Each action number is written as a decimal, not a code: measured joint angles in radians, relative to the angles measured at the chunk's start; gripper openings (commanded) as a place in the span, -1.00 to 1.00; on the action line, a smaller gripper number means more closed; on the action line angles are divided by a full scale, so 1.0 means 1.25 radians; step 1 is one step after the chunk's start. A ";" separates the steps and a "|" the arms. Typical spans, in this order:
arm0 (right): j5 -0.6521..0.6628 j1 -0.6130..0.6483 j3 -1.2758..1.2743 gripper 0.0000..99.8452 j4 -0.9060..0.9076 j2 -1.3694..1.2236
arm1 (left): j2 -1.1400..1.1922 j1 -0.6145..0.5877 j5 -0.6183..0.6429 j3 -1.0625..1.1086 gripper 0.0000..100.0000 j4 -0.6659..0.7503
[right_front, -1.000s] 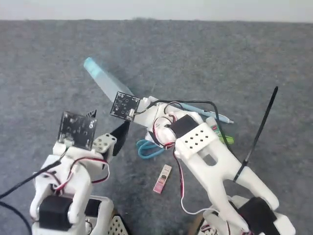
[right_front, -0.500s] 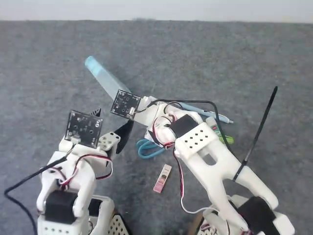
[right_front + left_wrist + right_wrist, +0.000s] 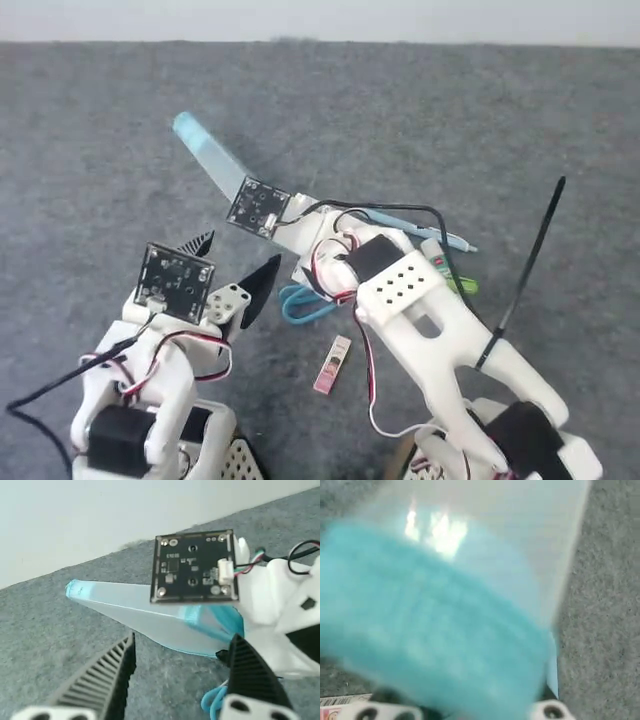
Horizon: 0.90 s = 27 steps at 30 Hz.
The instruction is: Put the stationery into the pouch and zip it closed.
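A grey felt-covered desk (image 3: 520, 110), seen from above. A translucent blue pouch (image 3: 210, 155) slants across its middle and seems held up off the surface. The right tool (image 3: 290, 228) sits at the pouch's end nearest the arms and appears clamped on it; its own camera looks onto the blue plastic from very close. The left tool (image 3: 238, 250) hangs just beside the pouch's long edge, with its two black fingers spread wide and touching nothing.

The stationery we can see lies outside the pouch. Blue scissors (image 3: 300, 303) are just beside the held end, and a small pink item (image 3: 332, 365) lies beyond them. A pale blue pen (image 3: 440, 236) and a green marker (image 3: 458, 284) lie well apart from the pouch, past the right arm.

We judge the step in hand to be a second grip on the pouch, so that its mouth can be opened. To do it well, we would bring the spread fingers square across the thin edge, one on each face. We would close them only once the plastic is well between them, and keep the right grip firm so the pouch cannot swing away. We cannot tell which edge carries the zip.
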<state>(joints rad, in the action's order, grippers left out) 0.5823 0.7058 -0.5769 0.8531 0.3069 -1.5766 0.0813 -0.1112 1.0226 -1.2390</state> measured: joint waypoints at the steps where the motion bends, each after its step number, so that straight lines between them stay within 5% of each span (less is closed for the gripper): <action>1: 0.004 0.009 0.000 -0.98 0.000 0.000 | 0.000 0.000 0.000 0.000 -0.44 0.000; 27: 0.034 0.065 0.001 -0.98 0.026 0.002 | 0.000 -0.093 0.016 0.074 -0.44 0.107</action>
<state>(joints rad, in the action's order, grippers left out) 0.6252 0.7871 -0.5754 0.8853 0.3099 -1.5766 -0.0353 -0.0913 1.1147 -1.1055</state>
